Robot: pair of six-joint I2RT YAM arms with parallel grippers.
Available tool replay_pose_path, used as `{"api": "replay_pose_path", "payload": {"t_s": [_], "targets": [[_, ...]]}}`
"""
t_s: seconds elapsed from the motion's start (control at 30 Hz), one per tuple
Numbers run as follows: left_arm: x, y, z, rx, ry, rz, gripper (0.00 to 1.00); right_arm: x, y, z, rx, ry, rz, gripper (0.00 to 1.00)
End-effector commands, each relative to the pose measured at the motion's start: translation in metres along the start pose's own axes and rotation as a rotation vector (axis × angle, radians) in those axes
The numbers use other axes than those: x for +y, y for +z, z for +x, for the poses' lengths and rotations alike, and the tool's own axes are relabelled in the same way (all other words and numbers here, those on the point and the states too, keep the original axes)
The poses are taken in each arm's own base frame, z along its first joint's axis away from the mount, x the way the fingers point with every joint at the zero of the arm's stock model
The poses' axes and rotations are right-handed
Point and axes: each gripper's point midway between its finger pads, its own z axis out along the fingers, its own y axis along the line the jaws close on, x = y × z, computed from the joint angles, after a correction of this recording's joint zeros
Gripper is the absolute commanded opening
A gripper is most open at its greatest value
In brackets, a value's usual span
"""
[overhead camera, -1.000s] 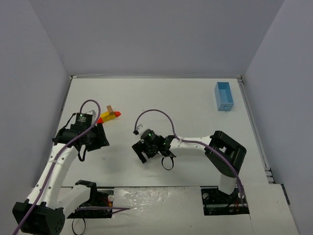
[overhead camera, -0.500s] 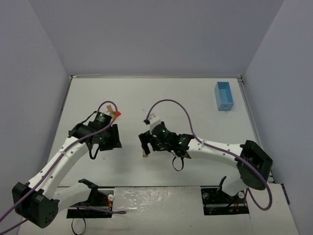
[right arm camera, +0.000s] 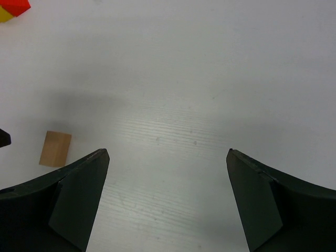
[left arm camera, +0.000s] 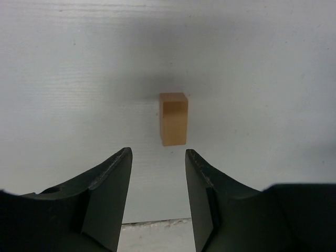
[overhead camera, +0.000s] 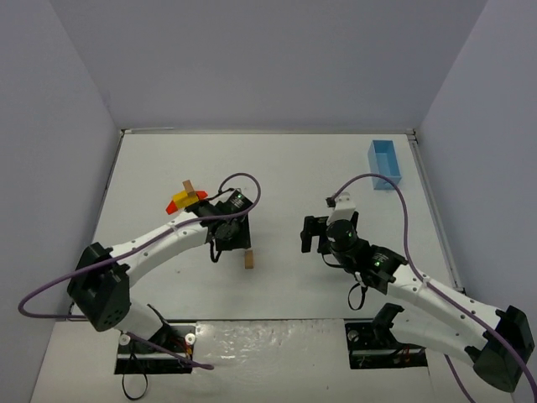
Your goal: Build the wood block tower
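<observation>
My left gripper [left arm camera: 157, 157], parted and empty, faces a lone tan block [left arm camera: 173, 119]; closing off-centre could topple it.

That small tan cuboid block [left arm camera: 174, 118] looks like plain matt wood, white bench [left arm camera: 262, 63] is matt with faint grain lines.

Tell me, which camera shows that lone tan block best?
The left wrist view: the tan block sits centred and large, just beyond the open left gripper. The overhead view shows only a speck; the right wrist view catches it small, near its left edge.
</observation>
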Motion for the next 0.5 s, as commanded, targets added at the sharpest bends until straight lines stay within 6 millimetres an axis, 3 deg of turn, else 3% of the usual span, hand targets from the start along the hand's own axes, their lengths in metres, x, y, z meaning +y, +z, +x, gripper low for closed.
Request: {"api": "replay_pose_path", "payload": {"t_s": [0.0,0.3,0.47], "targets": [[-0.029,0.009,-0.020,-0.063,-0.014,0.014,0.42,-0.027,-0.013,-0.005,-0.061,0.100,0.090,0.92],[-0.020,0.047,0.002,0.031,0.011,-0.077,0.42,-0.026,-0.020,-0.003,-0.057,0.111,0.060,0.93],[-0.022,0.053,0.008,0.057,0.030,-0.084,0.42,-0.026,-0.017,-0.001,-0.047,0.102,0.069,0.93]]}}
